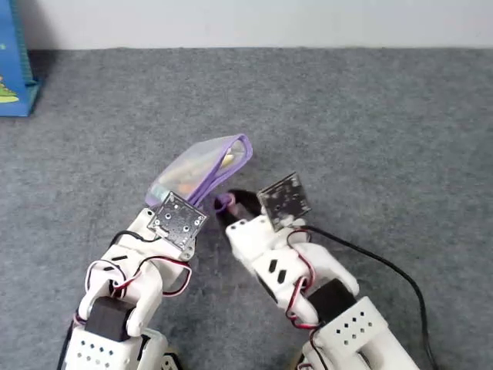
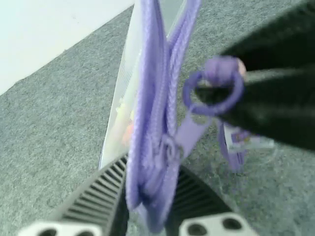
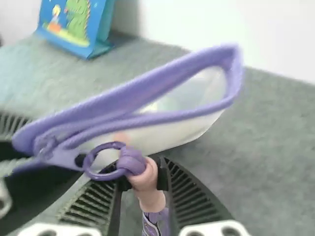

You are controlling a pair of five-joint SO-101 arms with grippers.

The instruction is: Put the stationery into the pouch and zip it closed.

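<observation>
The clear pouch [image 1: 202, 165] with a purple zip is held tilted above the grey carpet between the two arms. Yellow and orange stationery shows faintly through its wall [image 2: 123, 123]. My left gripper [image 2: 150, 199] is shut on the pouch's near end, beside the zip slider [image 2: 170, 147]. My right gripper [image 3: 142, 179] is shut on the purple and pink zip pull, just under its ring [image 3: 104, 162]. The two zip edges [image 3: 162, 101] stand apart along most of the pouch. In the high view the right gripper [image 1: 231, 205] sits at the pouch's near corner, close to the left gripper [image 1: 187, 202].
A blue box [image 1: 14, 65] with a dinosaur picture stands at the back left by the white wall. Grey carpet [image 1: 370, 131] stretches open to the right and behind the pouch. A black cable [image 1: 385, 266] trails from the right arm.
</observation>
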